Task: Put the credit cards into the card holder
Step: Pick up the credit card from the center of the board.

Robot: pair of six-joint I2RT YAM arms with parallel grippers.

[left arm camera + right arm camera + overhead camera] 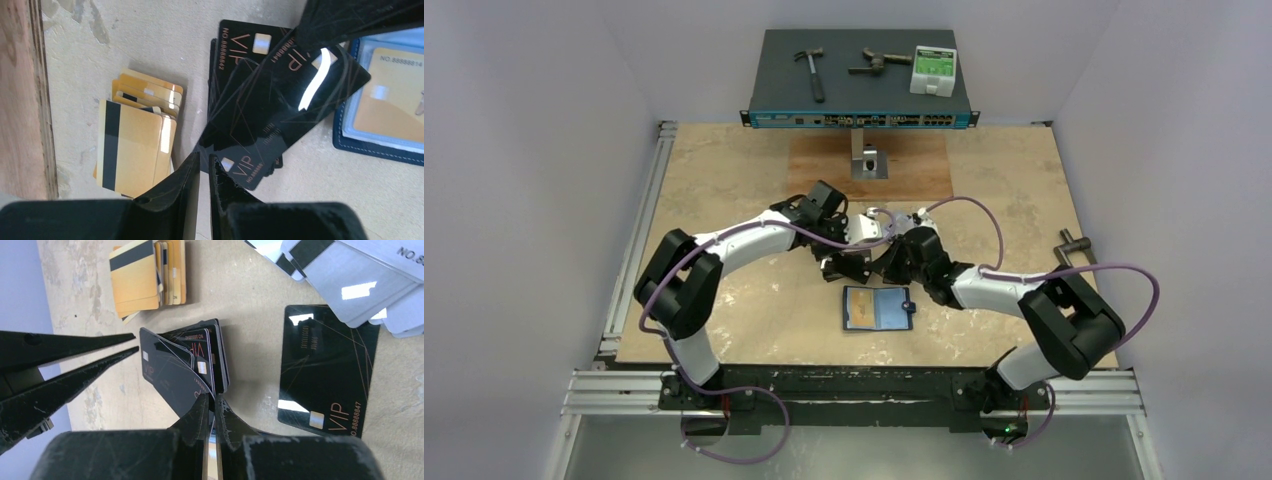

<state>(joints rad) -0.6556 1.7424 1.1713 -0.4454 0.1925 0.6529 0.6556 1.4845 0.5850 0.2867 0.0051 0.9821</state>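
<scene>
The right tool (211,399) is closed on the near edge of one black card (170,372). It holds this card tilted off the desk (250,295), just ahead of its tips and over a small pile of black cards (220,355). The left tool (204,157) has its jaws almost together, with a slim gap and nothing in it. Its tips are just beside a corner of the held card; I cannot tell if they touch it. Ahead and to the left of the left tool lies a stack of gold cards (140,145). To its right lies the card holder (370,151), open, with a gold card (390,100) in its pocket. Right of the right tool one more black card (325,370) lies flat, and silver cards (360,275) lie beyond it.
</scene>
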